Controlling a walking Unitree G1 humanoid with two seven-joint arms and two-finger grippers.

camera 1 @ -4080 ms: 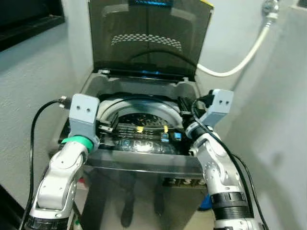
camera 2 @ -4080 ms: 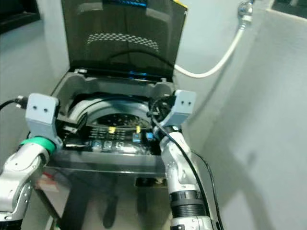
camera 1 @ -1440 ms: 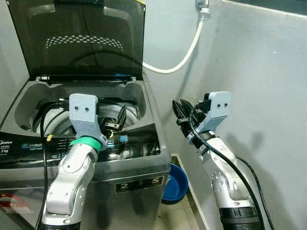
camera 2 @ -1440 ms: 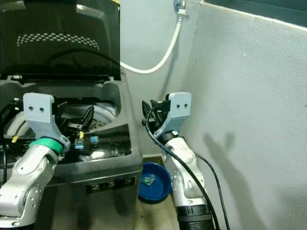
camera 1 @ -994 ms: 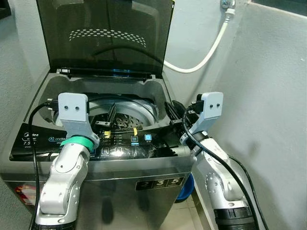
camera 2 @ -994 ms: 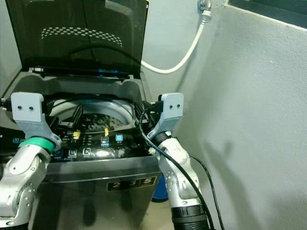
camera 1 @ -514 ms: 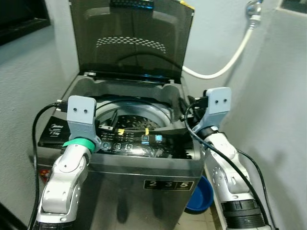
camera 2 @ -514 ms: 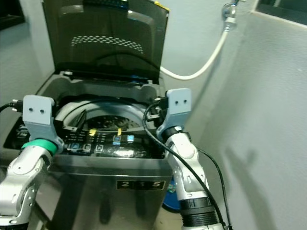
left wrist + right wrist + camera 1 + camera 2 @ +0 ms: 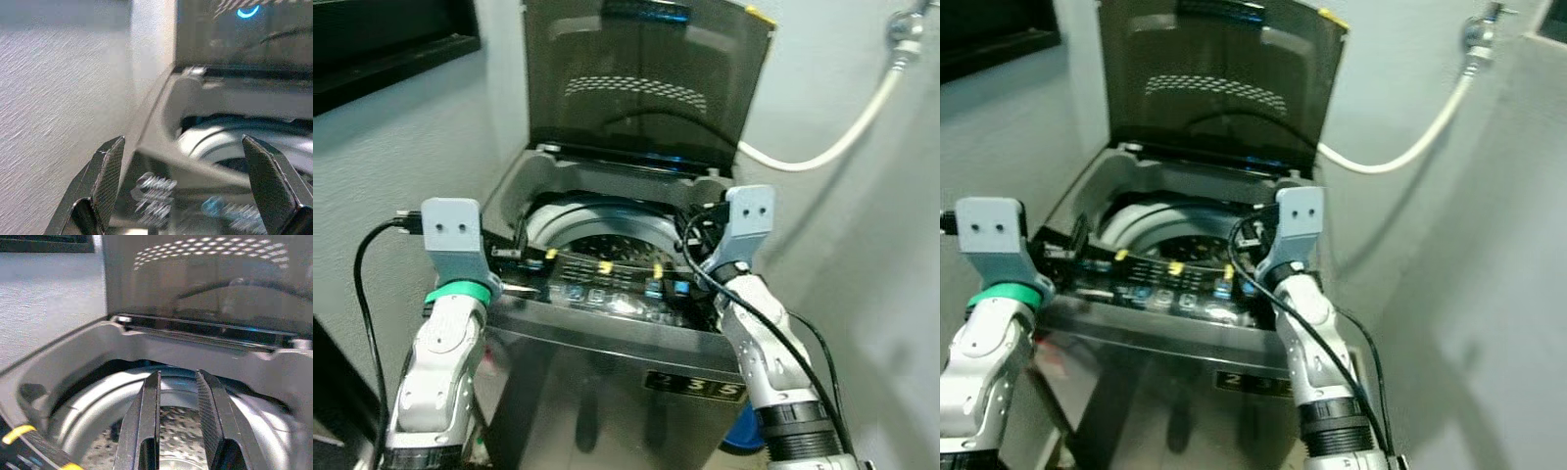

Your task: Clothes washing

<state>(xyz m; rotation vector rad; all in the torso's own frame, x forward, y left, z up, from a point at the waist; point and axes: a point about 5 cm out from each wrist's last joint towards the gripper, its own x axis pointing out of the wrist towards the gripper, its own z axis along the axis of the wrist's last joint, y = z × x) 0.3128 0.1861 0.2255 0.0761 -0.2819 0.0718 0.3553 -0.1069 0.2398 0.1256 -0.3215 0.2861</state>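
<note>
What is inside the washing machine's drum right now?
The drum shows bare perforated metal with no clothes visible; the right gripper and control panel hide its lower part.

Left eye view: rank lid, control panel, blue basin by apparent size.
1. Lid, raised upright, largest.
2. Control panel, a narrower dark strip across the washer's front edge.
3. Blue basin, smallest, though mostly hidden behind the right arm, so its true extent is unsure.

Pale grey textured plaster walls (image 9: 401,147) on both sides. Dark-framed black window (image 9: 382,39) upper left. White curved hose (image 9: 842,137) hanging from a metal wall tap (image 9: 904,22).
</note>
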